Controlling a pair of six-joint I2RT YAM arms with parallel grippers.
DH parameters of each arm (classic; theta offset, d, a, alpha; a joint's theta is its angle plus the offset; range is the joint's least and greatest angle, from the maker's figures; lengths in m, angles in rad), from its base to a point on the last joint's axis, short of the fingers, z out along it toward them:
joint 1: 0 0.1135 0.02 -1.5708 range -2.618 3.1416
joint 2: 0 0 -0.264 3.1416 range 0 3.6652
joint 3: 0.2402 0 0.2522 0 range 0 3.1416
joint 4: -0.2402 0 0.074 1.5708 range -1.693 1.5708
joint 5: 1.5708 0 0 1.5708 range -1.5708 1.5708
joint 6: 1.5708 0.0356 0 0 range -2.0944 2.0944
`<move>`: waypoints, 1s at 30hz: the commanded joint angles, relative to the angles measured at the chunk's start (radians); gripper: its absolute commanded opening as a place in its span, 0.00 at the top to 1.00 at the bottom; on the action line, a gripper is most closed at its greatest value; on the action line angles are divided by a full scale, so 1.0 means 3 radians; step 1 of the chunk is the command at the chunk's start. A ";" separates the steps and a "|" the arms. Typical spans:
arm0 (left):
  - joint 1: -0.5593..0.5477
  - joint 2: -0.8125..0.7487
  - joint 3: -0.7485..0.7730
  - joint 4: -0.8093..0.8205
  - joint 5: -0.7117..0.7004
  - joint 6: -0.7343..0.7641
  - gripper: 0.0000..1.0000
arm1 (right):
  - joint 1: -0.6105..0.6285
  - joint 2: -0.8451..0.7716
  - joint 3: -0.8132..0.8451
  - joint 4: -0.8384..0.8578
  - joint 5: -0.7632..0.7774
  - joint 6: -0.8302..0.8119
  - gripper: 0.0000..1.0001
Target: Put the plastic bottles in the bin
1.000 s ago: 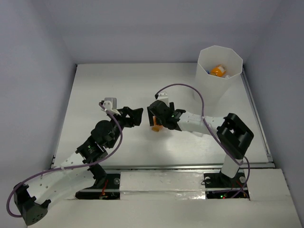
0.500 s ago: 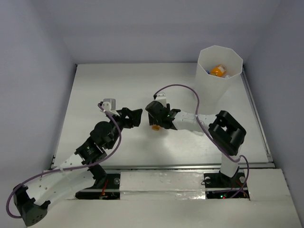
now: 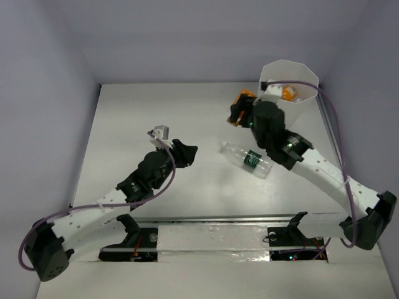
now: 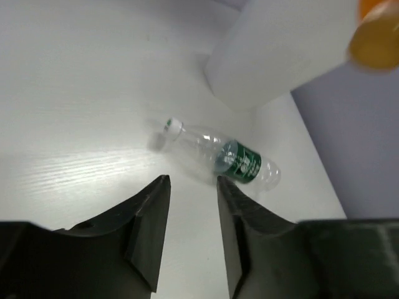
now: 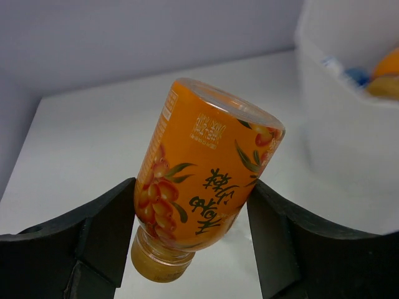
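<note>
My right gripper (image 3: 241, 114) is shut on an orange-filled plastic bottle (image 3: 242, 103), held in the air just left of the bin (image 3: 307, 72). In the right wrist view that bottle (image 5: 209, 180) hangs cap-down between the jaws of the right gripper (image 5: 192, 202), with the bin (image 5: 340, 131) to the right. A clear bottle with a green label (image 3: 249, 158) lies on the table. My left gripper (image 3: 187, 153) points at it from the left. In the left wrist view the left gripper (image 4: 193, 190) is narrowly open and empty, just short of the clear bottle (image 4: 219, 156).
An orange bottle (image 3: 288, 92) lies inside the tall white bin, with other bottles (image 5: 349, 73) beside it. The bin stands in the table's far right corner, close to the right wall. The white table (image 3: 143, 118) has raised edges on the left and right.
My right arm has lifted the orange bottle from the table's middle up toward the bin. The clear bottle now shows on the table. My left arm has moved a little to the right and its jaws have narrowed.
</note>
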 commanded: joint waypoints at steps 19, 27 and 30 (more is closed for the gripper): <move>-0.0726 0.2554 0.0726 0.1375 0.0323 -0.0827 0.07 | -0.1932 0.1198 0.1856 -0.0034 0.0524 -0.1071 0.42; -0.0726 0.3029 0.1145 0.1170 0.0216 -0.0863 0.01 | -0.1932 0.1235 0.1560 -0.0095 0.0212 -0.0836 0.18; -0.0726 0.3157 0.1257 0.1109 0.0134 -0.0914 0.01 | -0.1932 0.1067 0.1432 -0.0060 0.0095 -0.0749 0.08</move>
